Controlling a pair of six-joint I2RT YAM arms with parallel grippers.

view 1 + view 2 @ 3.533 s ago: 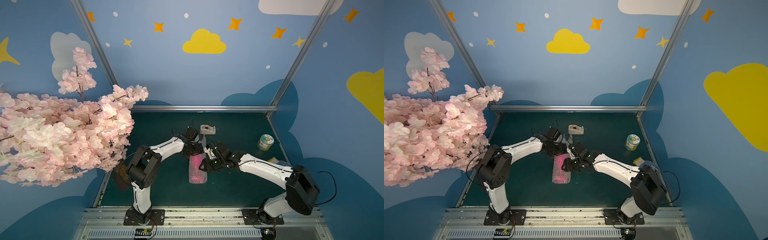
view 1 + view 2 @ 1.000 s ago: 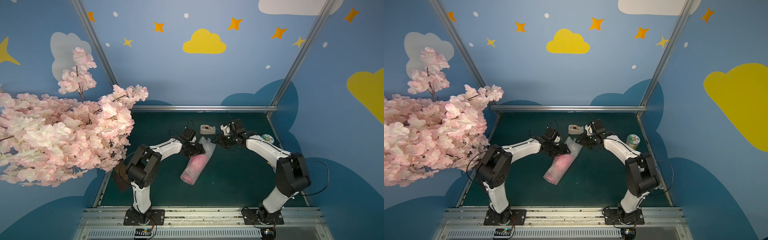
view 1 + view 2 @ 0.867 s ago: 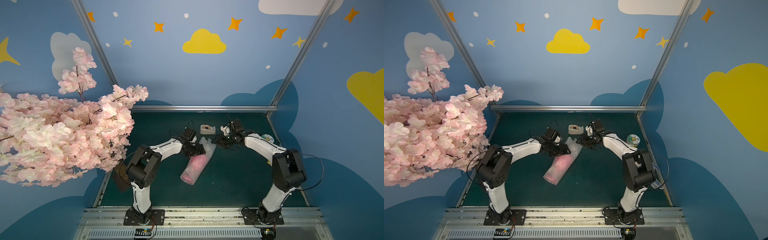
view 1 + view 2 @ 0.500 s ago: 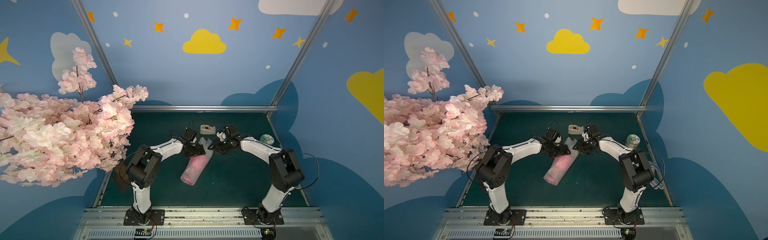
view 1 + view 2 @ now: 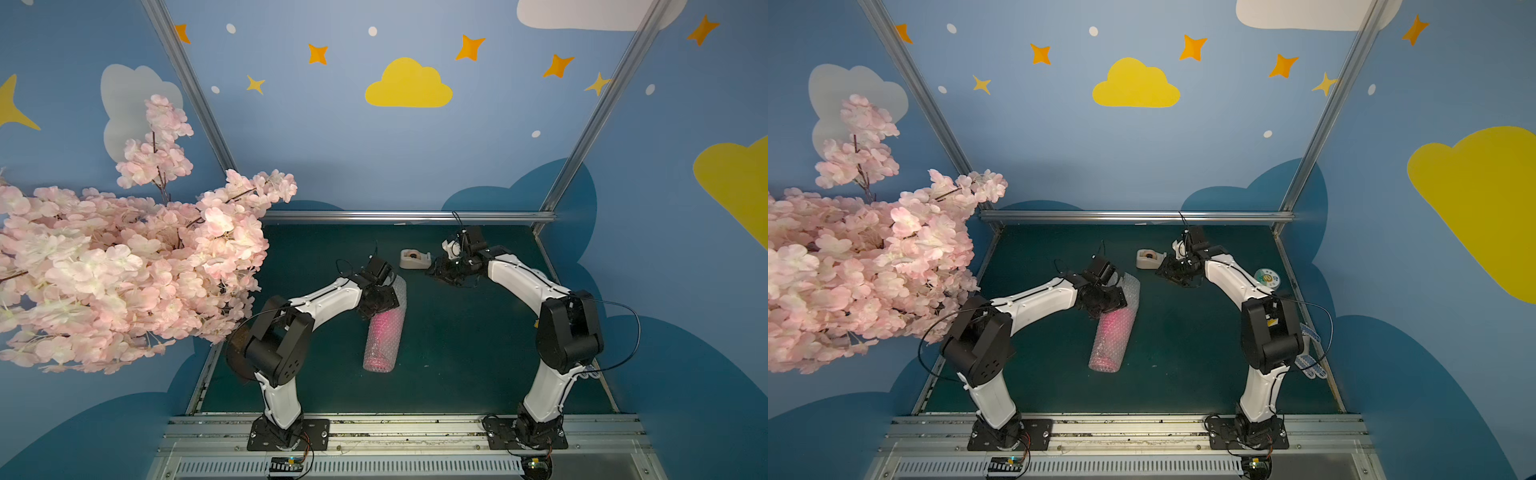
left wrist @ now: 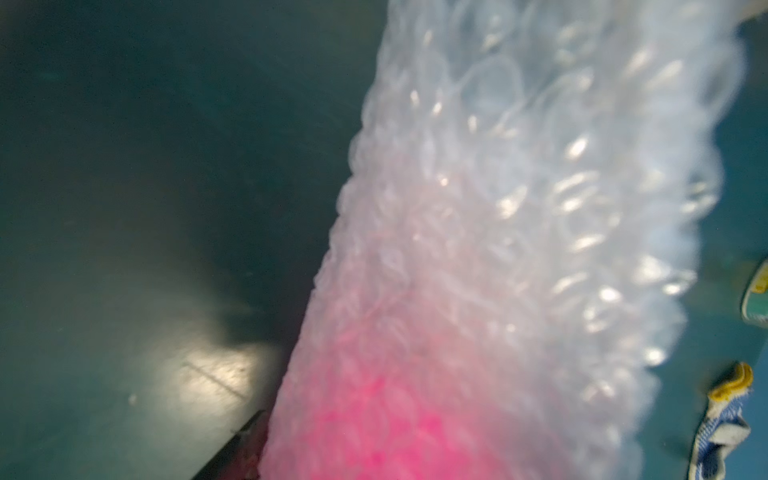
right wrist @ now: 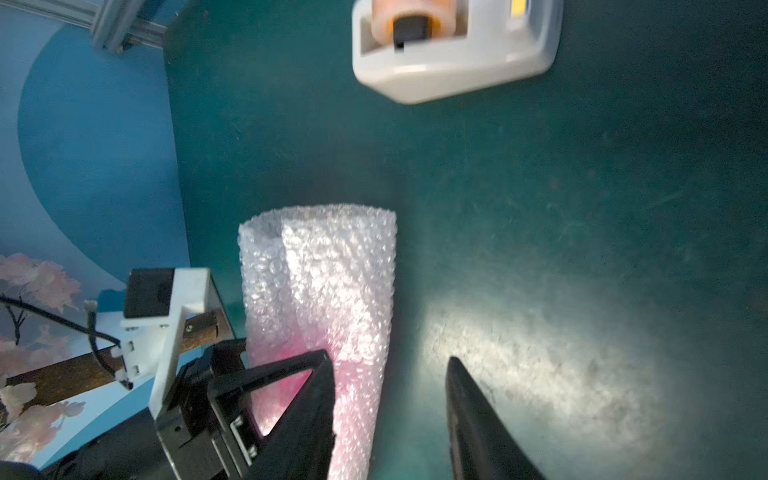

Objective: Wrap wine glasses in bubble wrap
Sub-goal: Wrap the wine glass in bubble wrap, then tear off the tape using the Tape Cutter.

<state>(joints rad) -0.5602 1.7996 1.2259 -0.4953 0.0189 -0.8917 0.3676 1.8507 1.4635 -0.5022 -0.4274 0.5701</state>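
Wrapped goblet (image 5: 384, 328) on the green table (image 5: 457, 332), seen in both top views. The bubble wrap (image 5: 400, 289) is rolled around the hot-pink goblet into 1 tube, which lies flat between the 2 arms, nearer the left one. Its clear, empty end points toward the tape dispenser (image 5: 413, 258) at the back, and its pink-filled end points toward the front rail. The left gripper (image 5: 378, 301) straddles the far half of the tube with its jaws set wide. In the left wrist view 1 dark finger (image 6: 243, 436) lies against the side of the film, so the tube appears clasped. The right gripper (image 5: 442, 272) hangs just beside the dispenser, apart from the tube, with its jaws spread and nothing between them. The bundle is probably light. The plastic goblet should be stiff and hard to break, whereas the film is soft, springy and slick, and likely to unroll along the overlapped edge visible in the right wrist view. A sound hold would lie across that seam over the pink section, where the goblet backs the film. The hollow far end would simply collapse under the jaws.
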